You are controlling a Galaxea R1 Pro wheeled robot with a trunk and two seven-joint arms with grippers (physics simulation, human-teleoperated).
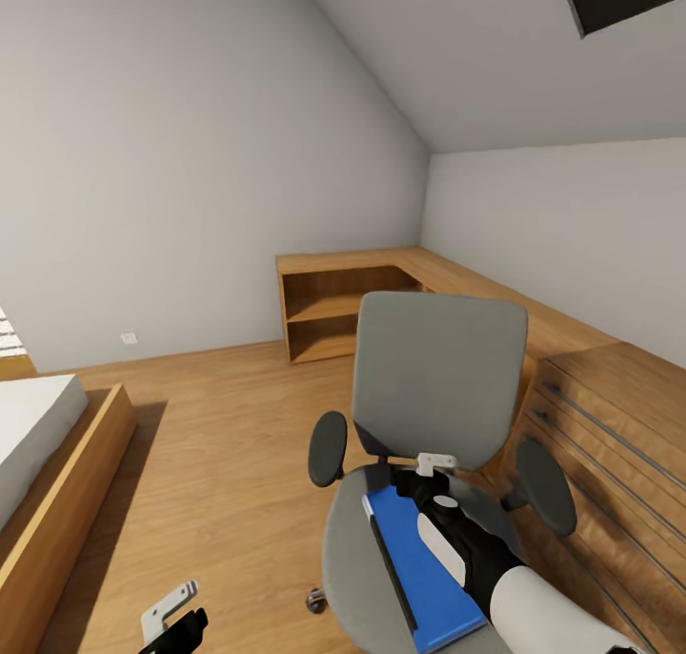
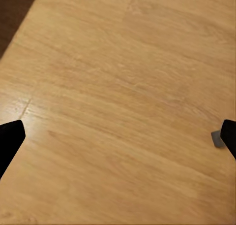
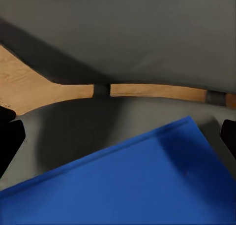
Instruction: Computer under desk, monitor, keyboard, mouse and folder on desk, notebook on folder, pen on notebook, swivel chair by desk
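Observation:
The swivel chair stands in the attic bedroom with its grey back upright and its black armrests out to both sides. On its seat lies the bright blue folder, also seen close up as a blue sheet. My right gripper hovers over the folder's far end, pointing at the chair back. It is open, fingers wide apart and nothing between them. Low over the wood floor hangs my left gripper, also open and holding nothing.
A wooden drawer chest stands just to the right of the chair. A low wooden shelf unit fills the far corner. A bed with a wooden frame is at the left. Open floor lies between bed and chair.

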